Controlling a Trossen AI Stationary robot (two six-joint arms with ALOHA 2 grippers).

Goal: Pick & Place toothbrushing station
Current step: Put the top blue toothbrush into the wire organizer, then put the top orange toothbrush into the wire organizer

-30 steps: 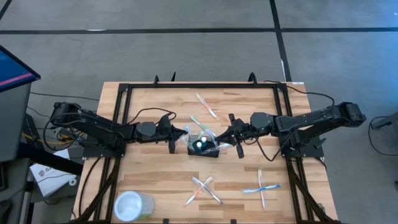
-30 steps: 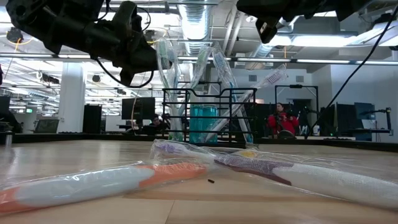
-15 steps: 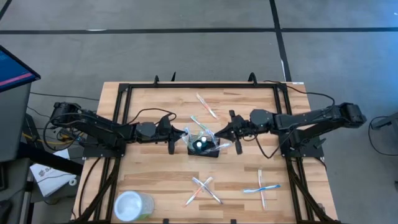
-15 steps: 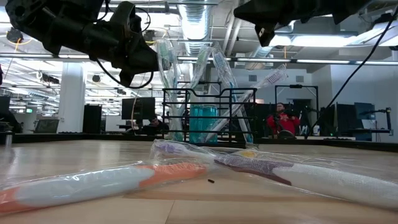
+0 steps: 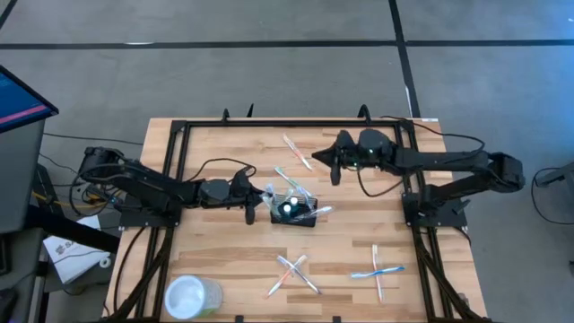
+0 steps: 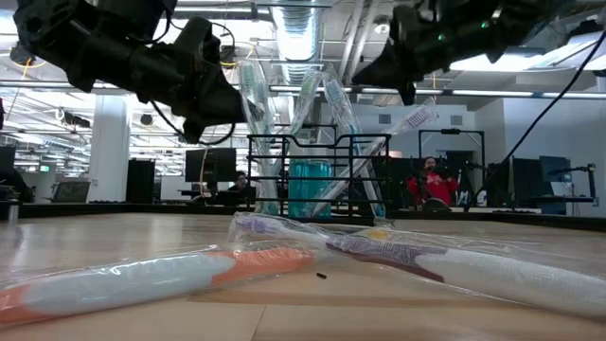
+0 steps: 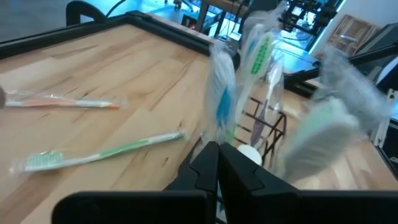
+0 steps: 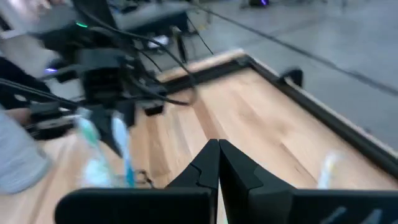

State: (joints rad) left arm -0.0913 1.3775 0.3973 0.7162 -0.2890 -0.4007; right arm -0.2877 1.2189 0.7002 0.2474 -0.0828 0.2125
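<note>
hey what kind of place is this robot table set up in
Probably a robotics lab in an open-plan industrial office. The low view shows exposed ceiling ducts, rows of monitors and a seated person behind the wooden table, which carries two arms.

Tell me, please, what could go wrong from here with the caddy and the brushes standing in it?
The left gripper, shut, sits right beside the caddy; a push could tip the tall wrapped toothbrushes leaning out of it, or slide the caddy. Loose toothbrushes lie nearby and could get swept along. The right gripper, shut, hangs above the table farther back, so it cannot steady anything.
</note>
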